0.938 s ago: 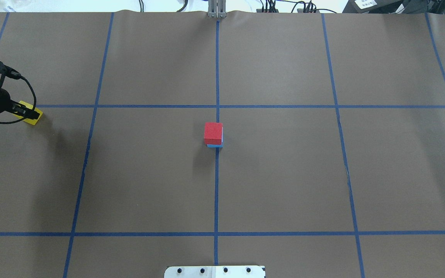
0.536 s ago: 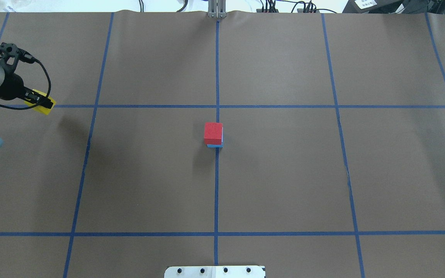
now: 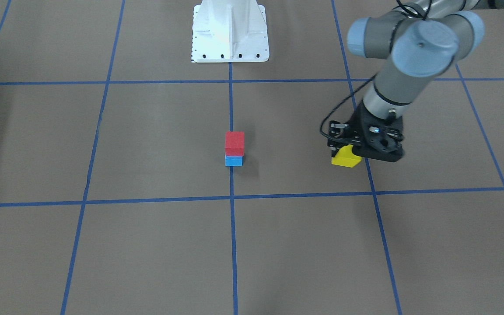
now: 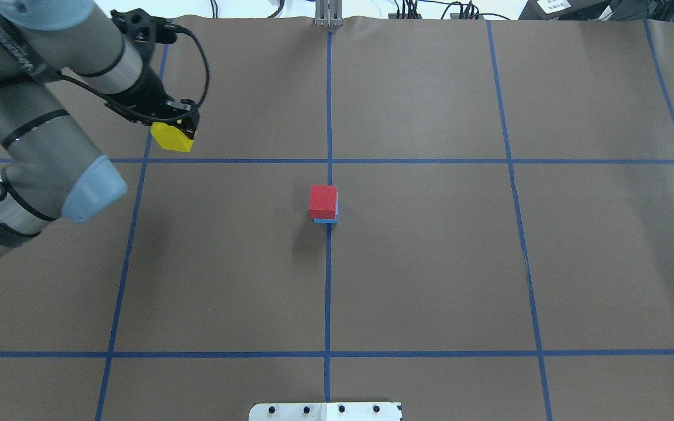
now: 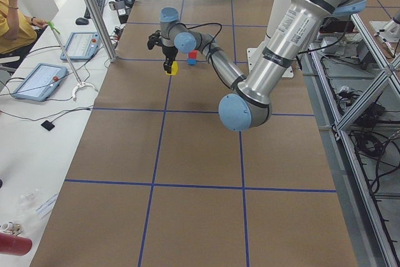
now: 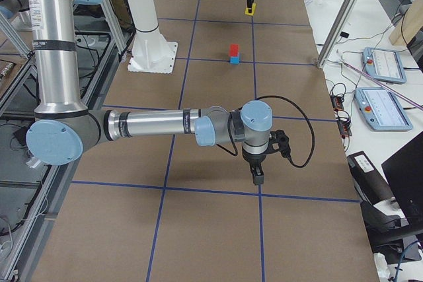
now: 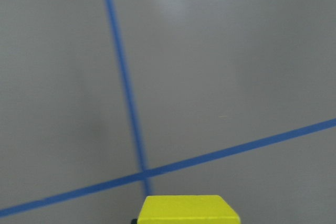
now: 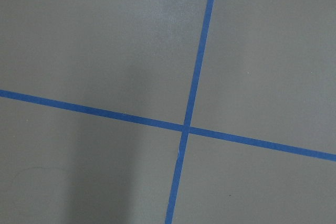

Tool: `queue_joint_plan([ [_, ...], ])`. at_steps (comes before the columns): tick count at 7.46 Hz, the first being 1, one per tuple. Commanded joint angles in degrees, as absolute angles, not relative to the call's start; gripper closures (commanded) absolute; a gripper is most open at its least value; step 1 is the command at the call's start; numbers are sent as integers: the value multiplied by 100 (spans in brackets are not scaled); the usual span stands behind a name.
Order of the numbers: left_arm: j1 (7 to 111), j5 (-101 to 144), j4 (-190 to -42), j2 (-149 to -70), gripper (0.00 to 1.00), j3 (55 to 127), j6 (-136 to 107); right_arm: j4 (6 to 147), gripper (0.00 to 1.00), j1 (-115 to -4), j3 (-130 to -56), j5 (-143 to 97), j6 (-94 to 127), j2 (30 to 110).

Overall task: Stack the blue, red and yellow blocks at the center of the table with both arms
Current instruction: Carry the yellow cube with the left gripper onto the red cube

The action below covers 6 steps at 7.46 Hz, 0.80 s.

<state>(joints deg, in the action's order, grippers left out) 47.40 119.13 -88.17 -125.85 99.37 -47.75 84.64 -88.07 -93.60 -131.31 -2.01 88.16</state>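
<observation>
A: Table (image 4: 430,263) surface finish?
B: Smooth matt brown paper-like sheet, lightly creased; blue tape lines (image 4: 327,292) applied on top.
A: Blocks?
B: Red block (image 4: 322,200), blue block (image 3: 233,161), yellow block (image 4: 172,136): matt, opaque, even faces.
A: Left arm (image 4: 38,117)?
B: Satin silver metal tubes; smooth light-blue plastic caps; left gripper (image 4: 174,121) matt black.

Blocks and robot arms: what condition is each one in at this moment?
yellow block: held above the table, clamped in the left arm's jaws.
red block: resting on top of the blue block.
blue block: on the table's centre, under the red block.
left arm: jaws shut on the yellow block, off to one side of the stack.
right arm: far from the blocks; jaws open or shut cannot be told.
</observation>
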Motion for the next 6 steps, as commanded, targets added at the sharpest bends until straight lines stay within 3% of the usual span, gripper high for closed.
queue_joint_plan([
  [1,3783,11278,-8230,-13653,100,9627,-5973,8464,0,-8807,-9360,-13131,-193,8815],
  [3,3368,10882,-8305,-14367,100,8811,-6344,8464,0,-8807,-9360,-13140,-193,8815],
  [4,3358,10881,-8306,-14405,90,8772,-6337,8464,0,-8807,-9343,-13140,-193,8815],
  [6,3278,10881,-8306,-14414,59,8763,-6328,8464,0,-8807,-9334,-13148,-211,8833],
])
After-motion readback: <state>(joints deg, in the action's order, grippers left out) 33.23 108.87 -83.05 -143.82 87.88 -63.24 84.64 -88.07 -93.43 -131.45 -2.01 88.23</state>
